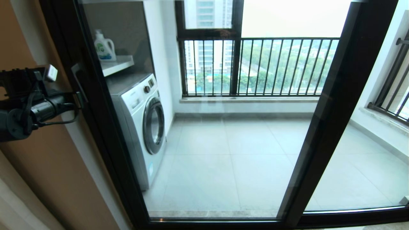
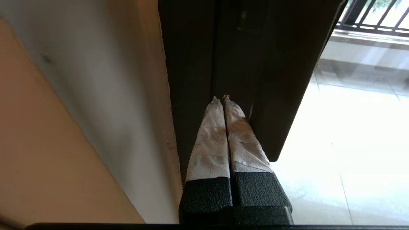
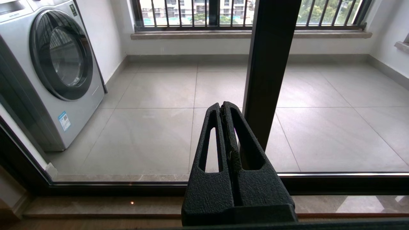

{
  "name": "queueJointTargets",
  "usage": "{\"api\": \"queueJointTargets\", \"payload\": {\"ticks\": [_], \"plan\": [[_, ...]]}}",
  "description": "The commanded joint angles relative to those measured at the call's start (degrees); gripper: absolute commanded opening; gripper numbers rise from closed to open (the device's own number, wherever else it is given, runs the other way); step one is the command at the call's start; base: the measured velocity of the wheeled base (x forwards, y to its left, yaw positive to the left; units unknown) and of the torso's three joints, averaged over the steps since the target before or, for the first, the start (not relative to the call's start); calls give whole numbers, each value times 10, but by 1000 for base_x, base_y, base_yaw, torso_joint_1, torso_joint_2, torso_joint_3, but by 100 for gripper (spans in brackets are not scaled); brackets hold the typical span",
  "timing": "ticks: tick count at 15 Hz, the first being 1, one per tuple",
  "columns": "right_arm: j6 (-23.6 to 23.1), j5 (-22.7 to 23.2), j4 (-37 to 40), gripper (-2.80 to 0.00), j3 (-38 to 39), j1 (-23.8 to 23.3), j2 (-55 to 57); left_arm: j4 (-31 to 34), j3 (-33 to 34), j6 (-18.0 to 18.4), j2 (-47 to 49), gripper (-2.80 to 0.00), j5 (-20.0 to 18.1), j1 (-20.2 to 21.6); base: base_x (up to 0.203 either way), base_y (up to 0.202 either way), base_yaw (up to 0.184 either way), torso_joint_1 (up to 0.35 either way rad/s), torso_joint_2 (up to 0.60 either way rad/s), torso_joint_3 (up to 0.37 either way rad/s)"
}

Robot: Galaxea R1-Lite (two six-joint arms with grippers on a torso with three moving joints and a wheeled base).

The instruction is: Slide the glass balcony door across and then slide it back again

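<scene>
The glass balcony door (image 1: 105,134) stands with its handle-side black upright against the beige wall at the left. Its short black bar handle (image 1: 77,81) sits on that upright. My left gripper (image 1: 77,99) reaches in from the left just below the handle. In the left wrist view its tape-wrapped fingers (image 2: 211,137) are pressed together, empty. Their tips touch the dark door frame (image 2: 191,80), right beside the handle (image 2: 287,95). My right gripper (image 3: 222,106) is shut and empty, low in front of the glass near the door's other upright (image 3: 271,64); the head view does not show it.
Behind the glass stand a white washing machine (image 1: 140,121) and a shelf with a detergent bottle (image 1: 104,46). A black window with railing bars (image 1: 262,67) closes the balcony's far side. A second dark-framed glass panel (image 1: 361,166) is on the right. The beige wall (image 1: 48,166) borders the left.
</scene>
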Motion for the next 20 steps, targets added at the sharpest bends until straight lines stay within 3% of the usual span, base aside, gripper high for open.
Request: {"api": "queueJointTargets", "payload": {"ticks": [1,14,16,18,20], "plan": [[0,0,0,-280,6,0,1,-6,-17,-1,5,-280,-2,-18,0,0,0,0,0,0],[0,0,0,-280,7,0,1,-3,-102,-3,-23,-280,22,-62,0,0,0,0,0,0],[0,0,0,-280,6,0,1,-2,-78,-3,-38,-280,23,-63,0,0,0,0,0,0],[0,0,0,-280,7,0,1,0,-3,-4,-87,-280,12,-63,0,0,0,0,0,0],[0,0,0,-280,6,0,1,-3,99,-6,-165,-280,-41,-61,0,0,0,0,0,0]]}}
